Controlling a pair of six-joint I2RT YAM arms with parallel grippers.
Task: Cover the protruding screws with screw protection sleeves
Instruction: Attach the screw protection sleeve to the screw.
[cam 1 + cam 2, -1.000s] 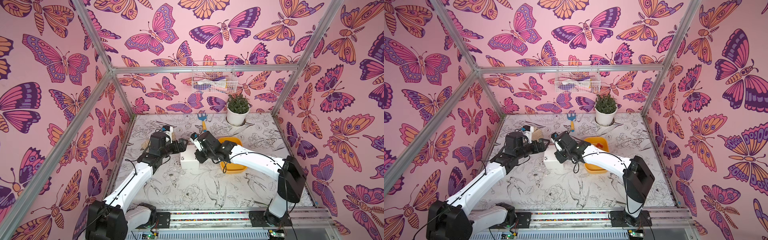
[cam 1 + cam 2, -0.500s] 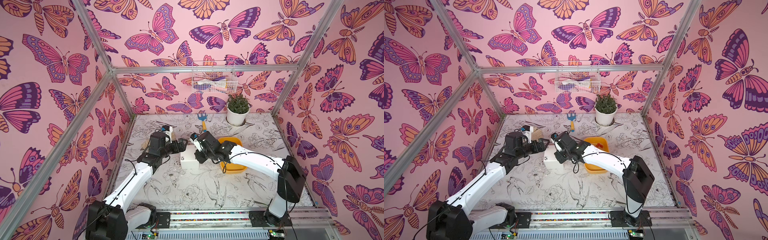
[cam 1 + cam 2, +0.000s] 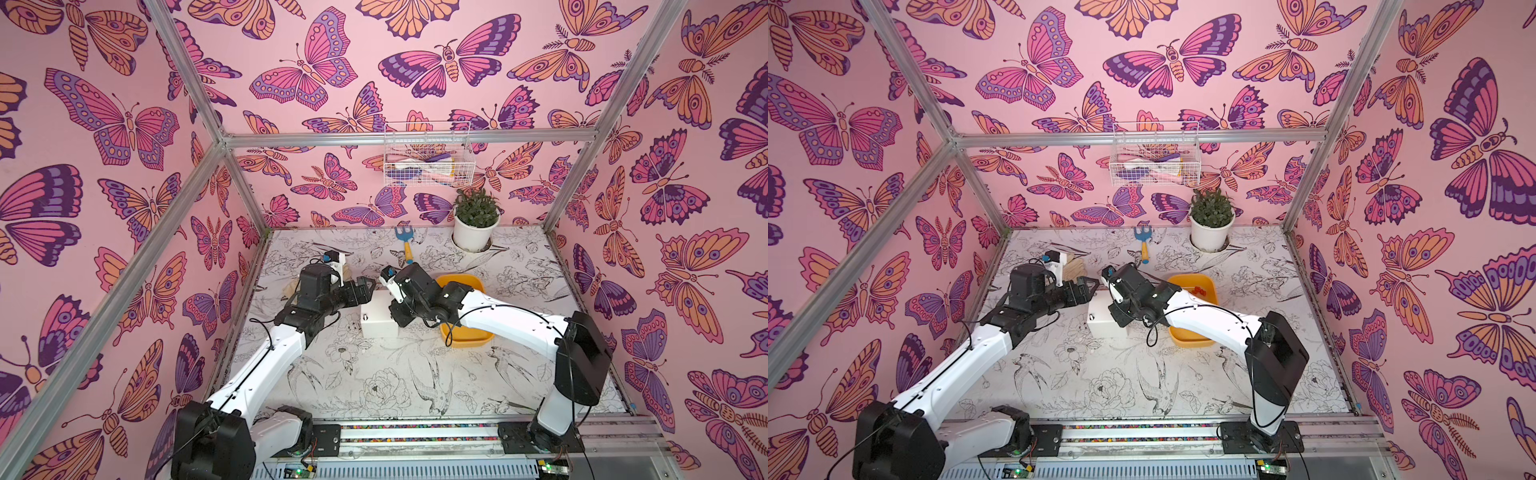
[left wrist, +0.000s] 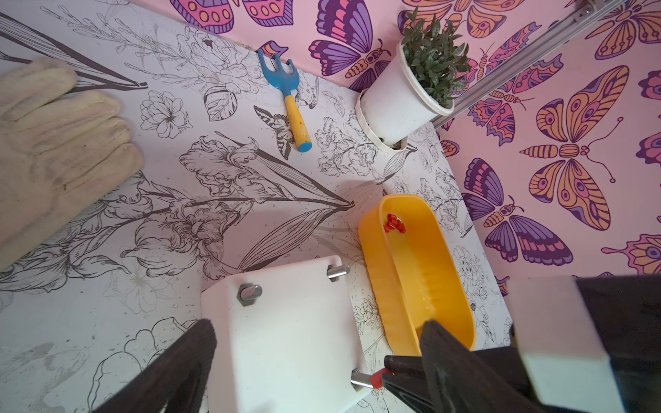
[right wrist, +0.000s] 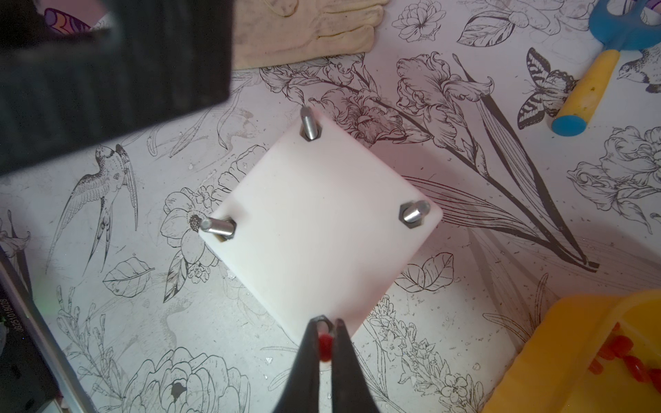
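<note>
- Two arms, left [image 3: 274, 349] and right [image 3: 511, 324], bent in toward the white box [image 3: 378, 320] at mid-table, just beside the yellow tray [image 4: 372, 250].
- Left gripper [image 4: 314, 332] spread wide, hovering by the box, holding nothing.
- Right gripper [image 5: 327, 323] pinched narrow on one red sleeve [image 5: 324, 345], touching the tip of a corner screw [image 4: 359, 379].
- Three other screws [image 5: 309, 125] bare, silvery, upright in hex nuts [image 5: 411, 222].
- More sleeves [image 4: 393, 223] heaped in the tray.
</note>
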